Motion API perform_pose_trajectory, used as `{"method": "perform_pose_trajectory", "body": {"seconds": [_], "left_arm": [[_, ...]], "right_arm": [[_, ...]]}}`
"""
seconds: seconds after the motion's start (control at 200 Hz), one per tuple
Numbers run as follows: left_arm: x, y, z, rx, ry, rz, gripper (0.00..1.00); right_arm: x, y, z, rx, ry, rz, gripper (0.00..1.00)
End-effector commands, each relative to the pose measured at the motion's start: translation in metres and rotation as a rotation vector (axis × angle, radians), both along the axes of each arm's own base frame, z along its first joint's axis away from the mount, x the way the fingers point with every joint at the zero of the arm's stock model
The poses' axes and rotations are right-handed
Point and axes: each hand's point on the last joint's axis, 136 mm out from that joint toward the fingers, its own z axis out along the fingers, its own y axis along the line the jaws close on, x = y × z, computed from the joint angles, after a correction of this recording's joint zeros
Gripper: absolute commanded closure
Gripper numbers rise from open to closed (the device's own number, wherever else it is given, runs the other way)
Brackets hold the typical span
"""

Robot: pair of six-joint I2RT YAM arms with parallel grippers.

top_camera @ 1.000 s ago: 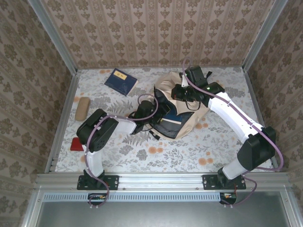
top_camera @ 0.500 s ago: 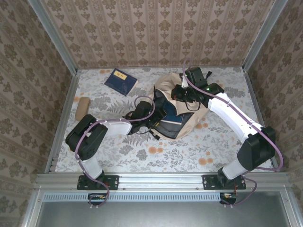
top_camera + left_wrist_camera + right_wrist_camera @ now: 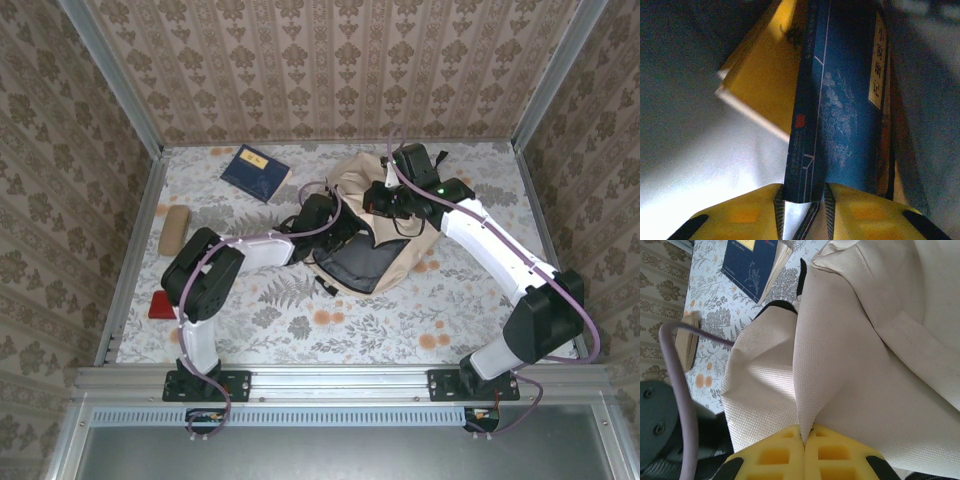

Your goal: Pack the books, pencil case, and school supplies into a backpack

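The beige backpack (image 3: 402, 246) lies right of centre with its dark opening toward me. My left gripper (image 3: 337, 226) reaches into that opening. In the left wrist view it (image 3: 801, 194) is shut on the end of a navy book (image 3: 840, 100), one pad against each side. A yellow book (image 3: 767, 85) lies beside it against the grey lining (image 3: 685, 45). My right gripper (image 3: 384, 203) is shut on a fold of the backpack's upper fabric (image 3: 865, 365), its pads (image 3: 775, 455) pressed together. Another navy book (image 3: 255, 172) (image 3: 752, 262) lies at the back left. The tan pencil case (image 3: 174, 229) (image 3: 687, 342) rests at the left edge.
A small red object (image 3: 160, 305) lies at the near left beside my left arm's elbow. Metal frame rails (image 3: 130, 250) and patterned walls close in the table on three sides. The left arm's cable (image 3: 675, 390) loops close to the backpack.
My left gripper has stayed in the backpack and its jaws have narrowed. The navy book seen in the opening is now inside. The right gripper has held still.
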Motion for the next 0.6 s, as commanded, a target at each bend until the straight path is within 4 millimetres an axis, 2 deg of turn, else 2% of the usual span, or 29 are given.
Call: {"method": "perform_pose_trajectory", "body": {"seconds": [0.0,0.135,0.285,0.44,0.595], "left_arm": [[0.019,-0.008,0.003,-0.014,-0.052,0.000,0.72],[0.029,-0.009,-0.001,-0.027,-0.076,0.028,0.72],[0.028,0.002,-0.003,-0.034,-0.071,0.053,0.63],[0.008,0.014,0.013,-0.053,-0.065,0.029,0.51],[-0.021,0.034,0.035,-0.010,-0.074,-0.024,0.47]], "right_arm": [[-0.003,0.001,0.021,0.045,-0.051,0.003,0.93],[-0.004,0.000,0.021,0.044,-0.052,0.001,0.93],[-0.004,0.000,0.020,0.043,-0.049,-0.002,0.93],[-0.003,-0.001,0.016,0.037,-0.043,-0.005,0.93],[-0.003,-0.001,0.010,0.030,-0.028,-0.006,0.93]]}}
